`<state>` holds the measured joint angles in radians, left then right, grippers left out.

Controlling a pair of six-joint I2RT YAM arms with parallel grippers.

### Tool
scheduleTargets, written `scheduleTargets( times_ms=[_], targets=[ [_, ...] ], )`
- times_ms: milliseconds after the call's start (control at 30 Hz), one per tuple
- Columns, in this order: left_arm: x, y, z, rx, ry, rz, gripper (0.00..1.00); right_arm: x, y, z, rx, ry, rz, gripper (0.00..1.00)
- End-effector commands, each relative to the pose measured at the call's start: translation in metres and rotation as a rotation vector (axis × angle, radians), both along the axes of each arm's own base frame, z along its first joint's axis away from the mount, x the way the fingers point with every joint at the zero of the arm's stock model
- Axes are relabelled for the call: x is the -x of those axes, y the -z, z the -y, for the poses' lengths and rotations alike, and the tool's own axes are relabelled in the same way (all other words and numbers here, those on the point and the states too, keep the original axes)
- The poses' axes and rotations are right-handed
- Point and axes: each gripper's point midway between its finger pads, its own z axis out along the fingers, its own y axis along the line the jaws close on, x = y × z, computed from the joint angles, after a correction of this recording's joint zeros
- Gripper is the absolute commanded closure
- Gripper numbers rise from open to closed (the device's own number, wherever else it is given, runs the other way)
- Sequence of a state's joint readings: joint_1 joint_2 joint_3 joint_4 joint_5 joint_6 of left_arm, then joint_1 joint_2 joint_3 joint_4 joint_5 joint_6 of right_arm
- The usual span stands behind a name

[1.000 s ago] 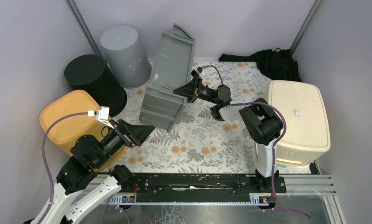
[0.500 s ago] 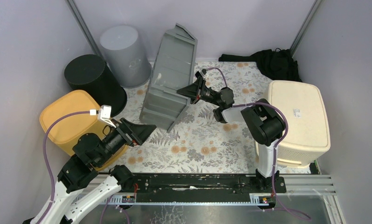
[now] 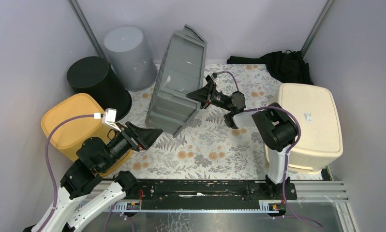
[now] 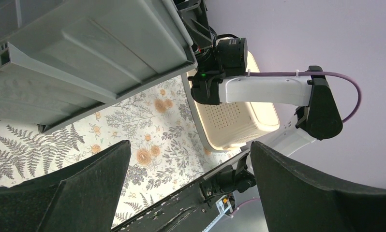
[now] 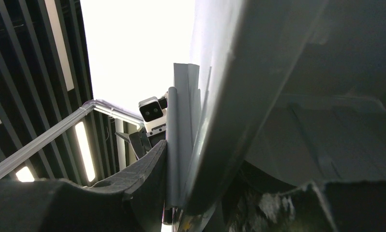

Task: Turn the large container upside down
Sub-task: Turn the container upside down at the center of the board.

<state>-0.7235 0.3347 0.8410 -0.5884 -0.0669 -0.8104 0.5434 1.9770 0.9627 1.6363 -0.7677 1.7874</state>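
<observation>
at the far left a yellow bin (image 3: 67, 125), a black bin (image 3: 94, 79) and a pale grey bucket (image 3: 128, 48) appear to stand bottom-up, out of the working area. the left gripper (image 3: 152, 134) hangs over the floral mat (image 3: 205, 150), jaws spread with nothing between them, probably ready to steady the load. the large grey container (image 3: 179, 82) leans on its lower edge at mid-table, propped because the right gripper (image 3: 204, 92) is clamped on its rim, levering it over. a cream hamper (image 3: 309, 140) sits at the right; its sticker (image 3: 307, 116) is too small to read.
</observation>
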Motion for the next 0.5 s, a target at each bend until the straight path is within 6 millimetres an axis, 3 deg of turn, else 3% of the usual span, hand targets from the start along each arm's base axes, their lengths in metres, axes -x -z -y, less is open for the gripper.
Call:
scheduleTargets(
  times_ms=[0,467],
  targets=[
    [-0.002,-0.013,0.002,0.024,0.004,0.048,0.00,0.005,0.061,0.003,0.124,-0.025,-0.007,0.55],
    [-0.002,-0.011,0.003,0.027,0.009,0.044,0.00,0.005,0.084,0.011,0.186,-0.015,-0.067,0.53]
  ],
)
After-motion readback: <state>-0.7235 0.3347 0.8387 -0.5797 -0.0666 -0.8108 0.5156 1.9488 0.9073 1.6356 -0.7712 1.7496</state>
